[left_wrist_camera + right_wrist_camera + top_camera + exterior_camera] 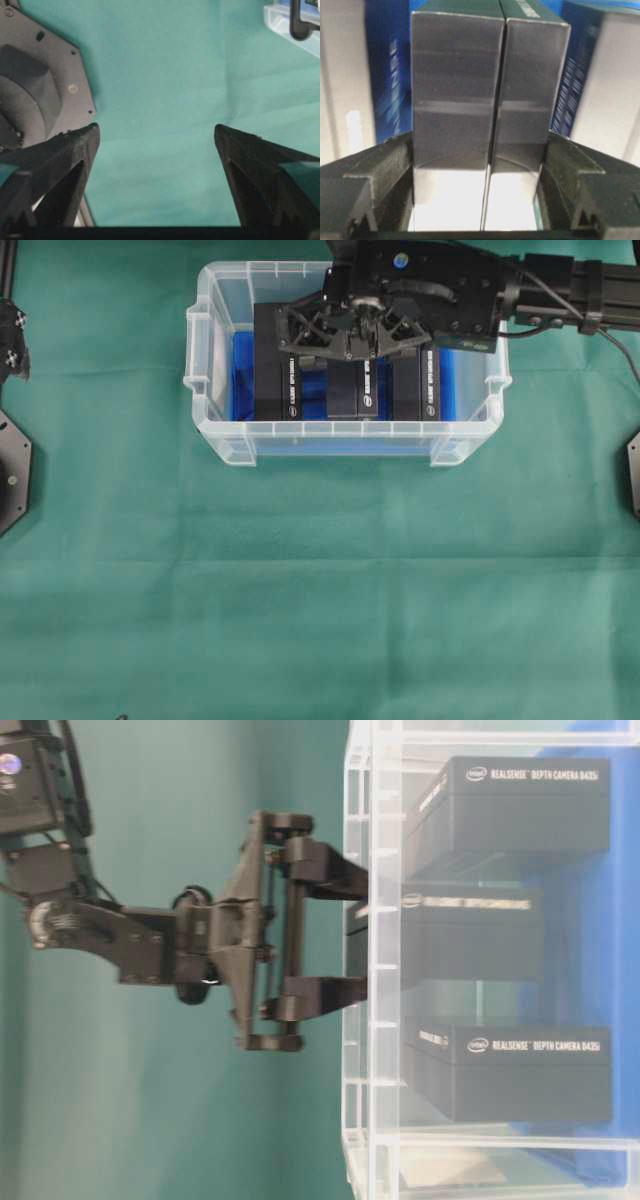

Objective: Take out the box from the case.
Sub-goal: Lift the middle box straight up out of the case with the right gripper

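The middle box (352,390) stands in the case (216,360) between two others. The right end effector (352,328) grips its stiff, smooth, probably light sides; the left end effector (156,137) is open.
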`<act>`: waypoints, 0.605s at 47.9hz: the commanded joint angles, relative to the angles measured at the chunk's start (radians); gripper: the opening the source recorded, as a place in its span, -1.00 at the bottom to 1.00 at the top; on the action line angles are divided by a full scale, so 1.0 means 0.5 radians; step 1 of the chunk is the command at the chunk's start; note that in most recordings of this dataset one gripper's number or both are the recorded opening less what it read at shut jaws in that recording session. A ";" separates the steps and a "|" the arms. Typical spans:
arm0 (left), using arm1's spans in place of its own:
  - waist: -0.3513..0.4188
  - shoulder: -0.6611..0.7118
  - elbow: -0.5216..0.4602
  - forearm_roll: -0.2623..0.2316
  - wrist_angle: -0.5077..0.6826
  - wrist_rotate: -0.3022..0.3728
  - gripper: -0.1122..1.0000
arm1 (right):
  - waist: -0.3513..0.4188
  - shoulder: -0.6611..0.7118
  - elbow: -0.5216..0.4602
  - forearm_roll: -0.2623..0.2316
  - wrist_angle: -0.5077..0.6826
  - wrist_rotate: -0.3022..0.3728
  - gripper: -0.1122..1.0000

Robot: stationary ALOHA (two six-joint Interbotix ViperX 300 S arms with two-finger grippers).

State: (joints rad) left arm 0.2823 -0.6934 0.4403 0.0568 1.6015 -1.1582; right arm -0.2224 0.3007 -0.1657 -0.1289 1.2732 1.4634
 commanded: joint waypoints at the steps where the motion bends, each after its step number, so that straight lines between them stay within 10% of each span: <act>1: 0.000 0.000 -0.028 0.006 -0.006 0.000 0.91 | 0.003 -0.132 -0.114 -0.003 0.046 -0.006 0.39; 29: 0.000 -0.003 -0.034 0.000 -0.006 0.003 0.91 | 0.003 -0.190 -0.580 -0.006 0.491 -0.043 0.39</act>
State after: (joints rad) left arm 0.2823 -0.6918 0.4403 0.0568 1.6015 -1.1597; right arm -0.2224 0.2638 -0.4034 -0.1289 1.4972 1.4450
